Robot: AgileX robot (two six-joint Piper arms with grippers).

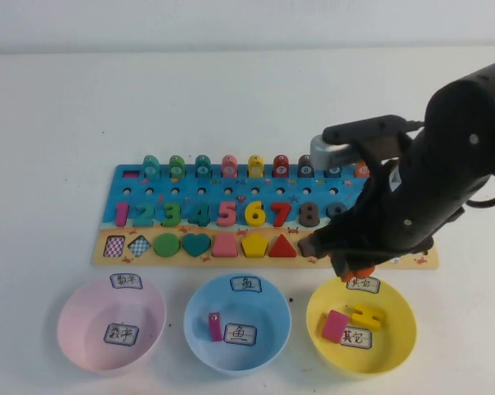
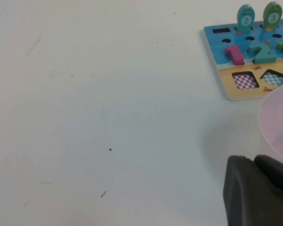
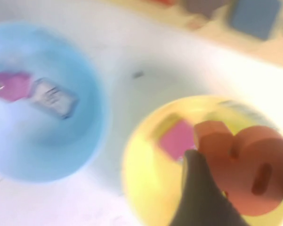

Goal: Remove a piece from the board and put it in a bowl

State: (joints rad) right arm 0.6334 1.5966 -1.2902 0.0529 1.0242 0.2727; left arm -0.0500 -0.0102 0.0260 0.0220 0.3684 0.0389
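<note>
Near edge of tabletop (image 1: 49, 123), three bowls in a row: pale pink bowl (image 1: 74, 346) toward near-left corner, only its labels inside; light blue bowl (image 1: 268, 333) in the middle w/ a pink piece inside; yellow bowl (image 1: 395, 350) toward the right, holding a pink block (image 1: 334, 326) and a yellow piece (image 1: 365, 315).

Right claw (image 1: 356, 271) hangs just over far rim of yellow bowl, pinching the orange "10" (image 3: 245, 165) between dark fingers (image 3: 200, 197), so piece is off the board and airborne, right over the yellow interior (right wrist view blurred, prob. mid-swing).

Behind the bowls, board (image 1: 107, 247) runs parallel to near edge; numbers and shapes seated along it, right end hidden under the arm.

Left claw (image 2: 259, 193) parked low well clear of pink bowl's outer left side; pressed together.

Risks, judged from here:
- Wrong bowl. Release now = "10" lands in yellow, not pink. Needs a long carry across the near edge to far-left bowl.
- Carry crosses blue bowl; low pass could clip a rim and shove it.
- Grip looks to be on one end of the piece only; quick swing may twist or drop it mid-route, likely into blue.
- Pink bowl sits well clear of left claw, so open approach there.
</note>
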